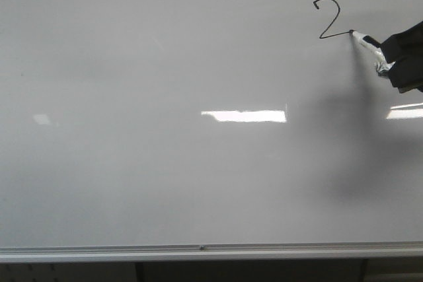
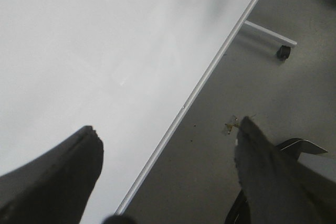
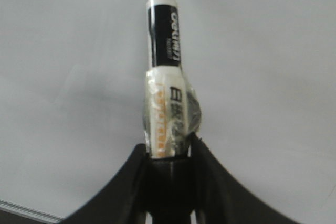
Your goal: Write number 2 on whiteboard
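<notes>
Your right gripper [image 3: 167, 153] clamps the marker [image 3: 164, 40], tip touching the number 2 [image 1: 328, 18] on the whiteboard [image 1: 165, 163]; your left gripper [image 2: 168, 156] gapes wide

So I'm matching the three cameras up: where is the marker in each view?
Front: marker far right, tip at the number 2.
Left wrist: not in view.
Right wrist: centre, clamped in right gripper.
Shared landmark: whiteboard, in all three.

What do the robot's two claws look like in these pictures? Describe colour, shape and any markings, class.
Both are matte black. The left claw has two broad, wedge-like fingers tapering to blunt tips, one with a worn edge. The right claw has two smooth, curved black fingers flaring outward toward the base. In the front view it shows only as a dark blocky shape. No markings or cables are visible.
</notes>
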### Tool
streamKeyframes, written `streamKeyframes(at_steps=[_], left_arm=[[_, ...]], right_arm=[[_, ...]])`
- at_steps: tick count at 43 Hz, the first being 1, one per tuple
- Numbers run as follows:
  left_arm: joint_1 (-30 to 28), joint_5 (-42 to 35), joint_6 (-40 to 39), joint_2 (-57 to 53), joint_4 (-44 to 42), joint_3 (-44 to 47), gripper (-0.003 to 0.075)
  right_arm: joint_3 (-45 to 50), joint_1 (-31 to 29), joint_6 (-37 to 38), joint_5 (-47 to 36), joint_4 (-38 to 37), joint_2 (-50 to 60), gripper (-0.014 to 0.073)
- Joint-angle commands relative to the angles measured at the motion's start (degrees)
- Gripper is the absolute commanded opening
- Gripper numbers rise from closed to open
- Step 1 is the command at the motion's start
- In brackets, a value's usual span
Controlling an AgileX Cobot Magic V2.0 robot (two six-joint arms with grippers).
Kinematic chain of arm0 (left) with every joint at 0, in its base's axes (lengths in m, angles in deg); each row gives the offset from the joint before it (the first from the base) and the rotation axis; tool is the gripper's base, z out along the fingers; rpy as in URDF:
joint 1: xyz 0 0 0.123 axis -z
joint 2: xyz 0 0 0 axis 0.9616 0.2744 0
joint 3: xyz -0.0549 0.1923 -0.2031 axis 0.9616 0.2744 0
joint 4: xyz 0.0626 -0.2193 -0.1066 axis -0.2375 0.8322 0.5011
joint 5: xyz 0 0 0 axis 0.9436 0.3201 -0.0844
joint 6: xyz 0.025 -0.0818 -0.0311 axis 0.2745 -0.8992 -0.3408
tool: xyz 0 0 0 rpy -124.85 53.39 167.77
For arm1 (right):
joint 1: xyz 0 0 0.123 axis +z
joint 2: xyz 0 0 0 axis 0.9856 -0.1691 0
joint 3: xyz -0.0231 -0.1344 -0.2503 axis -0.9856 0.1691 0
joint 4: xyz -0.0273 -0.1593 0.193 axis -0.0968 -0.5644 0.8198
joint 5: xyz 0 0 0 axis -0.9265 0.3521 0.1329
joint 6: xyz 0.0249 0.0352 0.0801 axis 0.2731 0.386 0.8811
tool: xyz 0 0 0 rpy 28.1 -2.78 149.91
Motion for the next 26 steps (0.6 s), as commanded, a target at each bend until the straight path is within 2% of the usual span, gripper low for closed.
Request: streamKeyframes(at_steps=[1,7,12,17,21,26], left_arm=[[-0.29,-3.43,-0.77,-1.29,1.8,-1.44,0.0512],[-0.18,-3.67,-0.66,-1.29,1.8,-1.44,0.0512],[-0.11,-3.9,-0.44,-1.08,1.88,-1.44,0.0512],[0.74,-3.58,1.23,-0.09,2.03,-1.44,0.0512],[3.57,-2.98,3.04,1.12,2.03,-1.44,0.0512],[8.47,-2.55,5.44,3.16,2.03,-2.25,0.0512]], right_arm=[[-2.1,-0.29,-0.54,-0.29,-0.35,3.25,-0.0018],[-3.41,-0.29,-0.54,7.5,-0.35,7.72,-0.0018],[-6.06,-0.29,-0.97,21.06,-0.35,11.65,-0.0018],[-9.51,-0.24,-5.81,37.66,-0.35,13.72,-0.0018],[-11.74,0.43,-10.82,49.34,-0.35,14.17,-0.0018],[-12.68,2.7,-15.68,57.21,0.32,14.48,-0.0018]])
